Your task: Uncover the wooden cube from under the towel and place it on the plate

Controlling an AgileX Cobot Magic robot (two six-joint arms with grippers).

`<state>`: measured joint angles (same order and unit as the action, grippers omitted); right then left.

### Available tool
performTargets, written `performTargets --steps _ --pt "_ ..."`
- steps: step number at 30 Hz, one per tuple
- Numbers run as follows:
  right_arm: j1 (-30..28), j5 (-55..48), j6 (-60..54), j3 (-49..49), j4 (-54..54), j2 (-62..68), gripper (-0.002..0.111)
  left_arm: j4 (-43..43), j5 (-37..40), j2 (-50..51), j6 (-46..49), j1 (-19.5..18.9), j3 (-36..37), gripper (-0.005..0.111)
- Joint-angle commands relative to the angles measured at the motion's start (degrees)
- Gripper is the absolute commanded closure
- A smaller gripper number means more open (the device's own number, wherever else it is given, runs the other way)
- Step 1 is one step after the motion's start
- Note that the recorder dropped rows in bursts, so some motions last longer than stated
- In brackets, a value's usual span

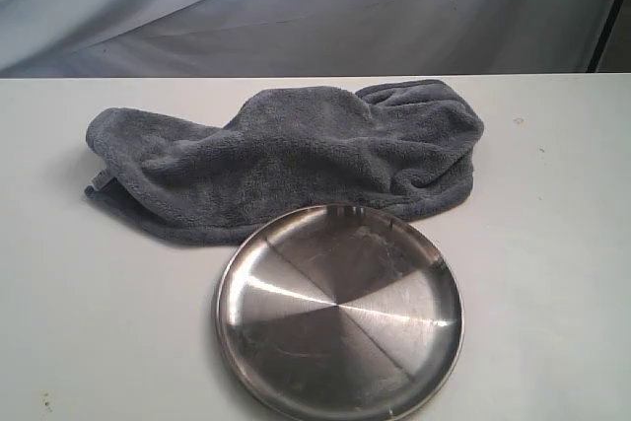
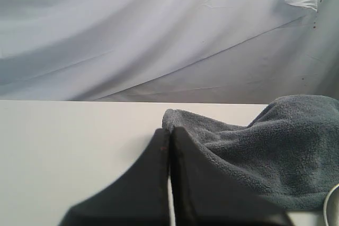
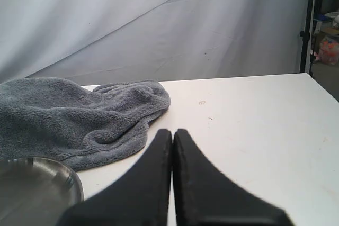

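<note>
The dark grey-blue towel (image 1: 296,155) lies rumpled across the back middle of the white table, humped at its right half. The wooden cube is hidden. In front of the towel sits the round steel plate (image 1: 340,311), with nothing on it. Neither arm shows in the exterior view. My left gripper (image 2: 170,130) is shut with nothing in it, its tips well clear of the towel (image 2: 275,146). My right gripper (image 3: 172,132) is also shut on nothing, above bare table, apart from the towel (image 3: 74,117) and the plate rim (image 3: 74,181).
The white table (image 1: 552,273) ends at a back edge right behind the towel, with a pale draped backdrop (image 1: 296,7) beyond. A dark stand pole (image 1: 609,12) rises at the far right.
</note>
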<state>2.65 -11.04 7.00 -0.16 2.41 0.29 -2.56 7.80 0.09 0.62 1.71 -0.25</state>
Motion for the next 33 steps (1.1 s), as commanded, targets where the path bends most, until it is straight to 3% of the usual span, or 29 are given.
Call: performTargets --steps 1,33 --pt "0.2 0.1 -0.1 0.2 0.2 -0.3 0.108 0.0 0.0 -0.1 0.0 -0.1 0.3 0.105" --pt "0.2 1.0 -0.1 0.2 0.2 -0.3 0.108 0.0 0.0 -0.1 -0.1 -0.1 0.3 0.105"
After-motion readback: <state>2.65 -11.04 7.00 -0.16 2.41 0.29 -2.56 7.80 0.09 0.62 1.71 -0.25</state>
